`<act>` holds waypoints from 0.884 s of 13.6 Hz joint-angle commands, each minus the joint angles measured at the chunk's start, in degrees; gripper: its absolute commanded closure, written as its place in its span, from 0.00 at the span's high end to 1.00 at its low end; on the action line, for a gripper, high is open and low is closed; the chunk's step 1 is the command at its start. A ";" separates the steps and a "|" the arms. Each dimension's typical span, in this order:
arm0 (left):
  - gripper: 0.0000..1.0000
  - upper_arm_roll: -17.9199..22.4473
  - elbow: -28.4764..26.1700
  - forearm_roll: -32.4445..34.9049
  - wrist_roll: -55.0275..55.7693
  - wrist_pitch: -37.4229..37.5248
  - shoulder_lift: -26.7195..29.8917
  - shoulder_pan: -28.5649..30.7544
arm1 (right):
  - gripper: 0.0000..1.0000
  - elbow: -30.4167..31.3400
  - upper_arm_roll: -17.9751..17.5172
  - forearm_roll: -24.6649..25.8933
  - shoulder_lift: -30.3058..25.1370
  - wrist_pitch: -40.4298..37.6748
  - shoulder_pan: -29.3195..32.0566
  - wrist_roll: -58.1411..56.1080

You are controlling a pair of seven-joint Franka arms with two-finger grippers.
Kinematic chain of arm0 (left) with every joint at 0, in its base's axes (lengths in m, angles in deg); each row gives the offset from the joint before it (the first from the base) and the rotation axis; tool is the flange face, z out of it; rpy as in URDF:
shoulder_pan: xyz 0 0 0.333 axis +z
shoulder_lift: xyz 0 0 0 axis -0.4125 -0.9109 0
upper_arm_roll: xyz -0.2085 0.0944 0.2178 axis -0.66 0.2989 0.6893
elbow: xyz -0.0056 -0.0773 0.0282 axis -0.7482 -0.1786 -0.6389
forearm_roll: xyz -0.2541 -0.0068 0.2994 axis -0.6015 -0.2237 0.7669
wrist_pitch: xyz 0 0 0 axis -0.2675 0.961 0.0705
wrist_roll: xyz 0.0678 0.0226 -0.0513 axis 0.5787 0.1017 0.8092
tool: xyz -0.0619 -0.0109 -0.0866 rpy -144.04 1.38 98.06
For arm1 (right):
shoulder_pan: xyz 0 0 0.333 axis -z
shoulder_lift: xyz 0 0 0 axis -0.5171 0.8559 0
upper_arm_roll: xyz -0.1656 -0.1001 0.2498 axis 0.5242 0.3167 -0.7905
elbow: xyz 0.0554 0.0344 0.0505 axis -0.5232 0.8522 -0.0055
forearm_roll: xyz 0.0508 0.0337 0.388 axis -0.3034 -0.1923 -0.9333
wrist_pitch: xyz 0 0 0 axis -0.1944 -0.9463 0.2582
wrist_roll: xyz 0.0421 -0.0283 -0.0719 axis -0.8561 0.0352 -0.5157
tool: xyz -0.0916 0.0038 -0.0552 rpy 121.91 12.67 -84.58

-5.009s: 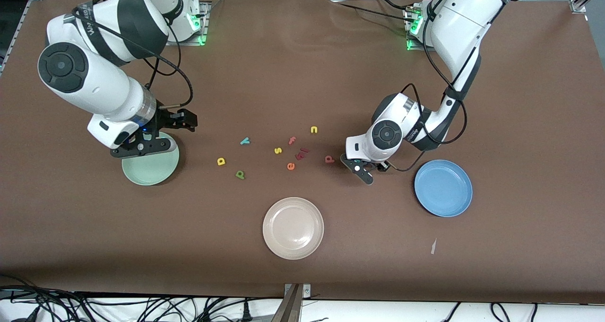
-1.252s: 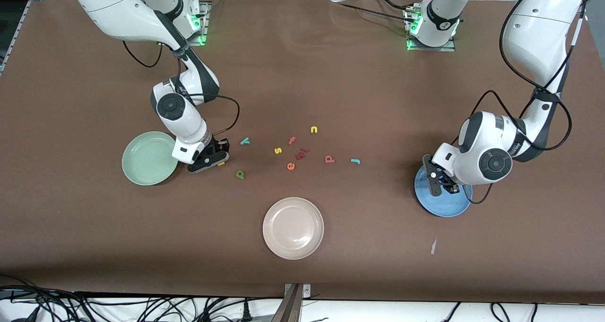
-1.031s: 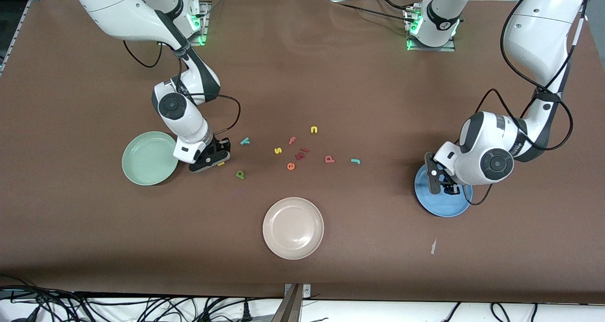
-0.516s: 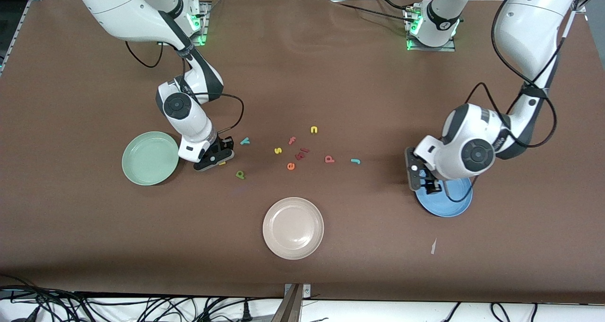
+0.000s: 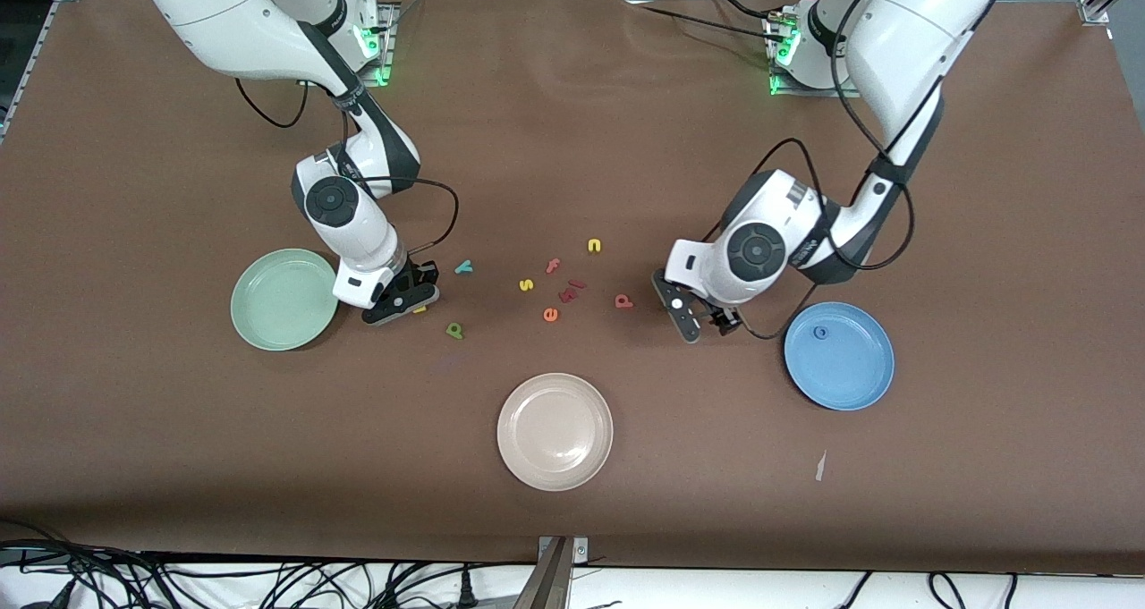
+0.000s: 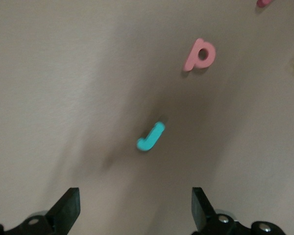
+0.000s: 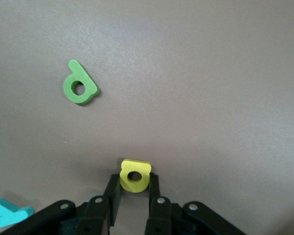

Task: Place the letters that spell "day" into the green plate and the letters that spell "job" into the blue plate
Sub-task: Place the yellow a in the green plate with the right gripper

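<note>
My right gripper [image 5: 401, 303] is down at the table beside the green plate [image 5: 268, 323], shut on the yellow "a" [image 7: 134, 175], one finger on each side of it. The green "d" [image 5: 455, 329] and the teal "y" [image 5: 463, 266] lie close by on the cloth. My left gripper [image 6: 134, 203] hangs open just over the teal "j" [image 6: 150, 136], which the hand hides in the front view. The salmon "b" [image 5: 623, 300] lies beside it, toward the right arm's end. The blue "o" [image 5: 820, 332] rests in the blue plate [image 5: 850, 381].
A beige plate [image 5: 555, 466] sits nearer the front camera at mid-table. Other loose letters lie mid-table: a yellow "s" [image 5: 526, 284], a red "f" [image 5: 553, 266], a yellow "n" [image 5: 595, 245], an orange "e" [image 5: 550, 314] and dark red pieces [image 5: 572, 289].
My left arm swung from over the blue plate to over the "j", leaving the "o" in the plate, its jaws now wide. My right gripper closed in on the "a".
</note>
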 commanded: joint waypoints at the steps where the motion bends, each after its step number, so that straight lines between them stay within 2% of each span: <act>1: 1.00 0.75 2.83 1.52 1.16 -0.82 -4.42 -1.05 | 0.10 0.45 0.79 0.65 -2.72 -0.36 0.03 -0.63; 3: 1.00 0.66 4.07 3.56 2.30 -0.82 -5.23 -2.37 | 0.09 0.45 0.79 0.48 -7.20 -6.23 0.82 -2.38; 5: 0.92 0.66 4.86 4.17 2.39 -0.82 -5.85 -2.63 | 0.10 0.62 0.79 0.48 -11.07 -11.41 3.97 -7.46; 7: 0.89 0.66 5.56 3.91 2.39 -0.82 -6.55 -3.16 | 0.10 1.24 0.79 0.39 -14.59 -15.46 7.74 -15.10; 11: 0.77 0.75 6.01 5.48 2.39 -0.91 -6.55 -5.45 | 0.11 4.13 0.79 0.30 -17.41 -19.09 16.45 -28.22; 12: 0.73 0.75 5.92 5.75 2.39 -0.91 -6.55 -5.36 | 0.16 5.53 0.79 0.30 -17.50 -19.09 17.42 -28.41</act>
